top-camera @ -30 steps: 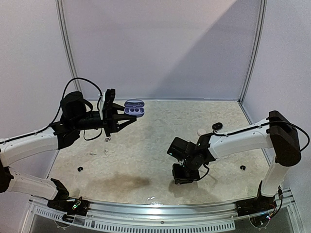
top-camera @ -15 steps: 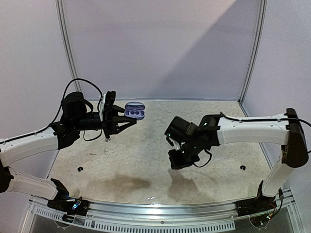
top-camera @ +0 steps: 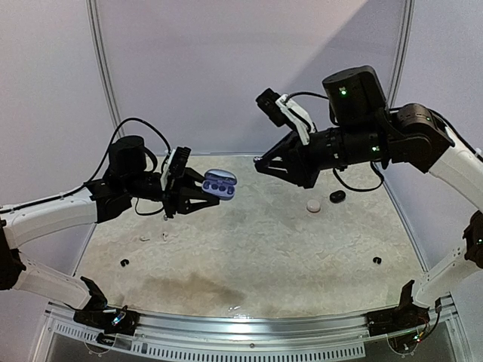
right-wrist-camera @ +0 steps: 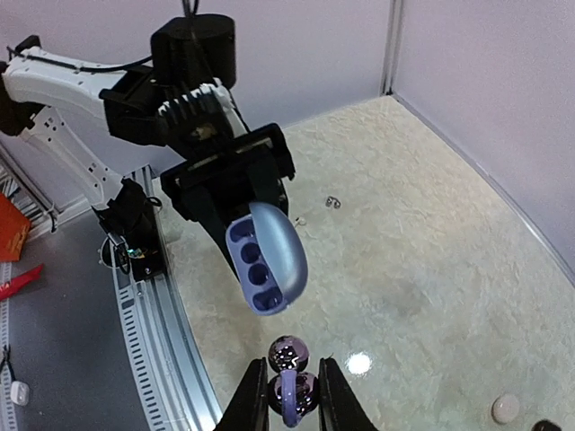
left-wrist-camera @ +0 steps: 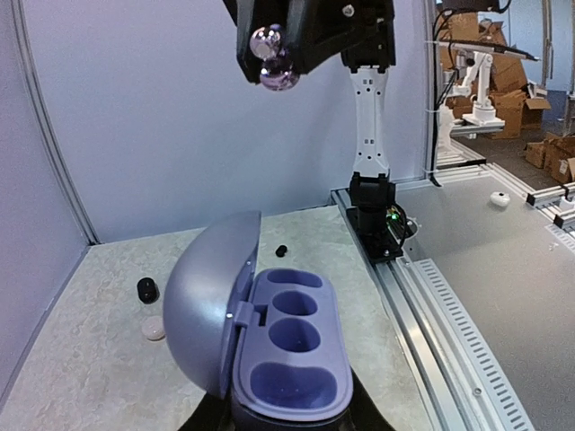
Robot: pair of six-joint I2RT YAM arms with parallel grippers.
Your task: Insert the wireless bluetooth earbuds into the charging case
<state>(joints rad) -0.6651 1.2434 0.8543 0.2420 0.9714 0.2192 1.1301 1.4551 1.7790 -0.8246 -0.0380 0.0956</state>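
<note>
My left gripper (top-camera: 198,191) is shut on an open lilac charging case (top-camera: 219,184) and holds it in the air over the back left of the table. In the left wrist view the case (left-wrist-camera: 292,346) shows its lid swung left and two round wells empty, with my left gripper (left-wrist-camera: 287,420) under it. My right gripper (top-camera: 262,163) is raised high and shut on a glossy purple earbud (right-wrist-camera: 289,384), a short way from the case (right-wrist-camera: 267,256). The earbud also shows in the left wrist view (left-wrist-camera: 272,59).
On the table lie a white round case (top-camera: 313,204), a black case (top-camera: 337,196), a small black bud (top-camera: 376,261) at the right, another black bud (top-camera: 124,263) at the left, and white buds (top-camera: 143,237). Silvery buds (right-wrist-camera: 332,202) lie farther back.
My right arm has lifted from the table's middle and swung up and back, its gripper now pointing at the case. My left gripper has carried the case a little to the right.
</note>
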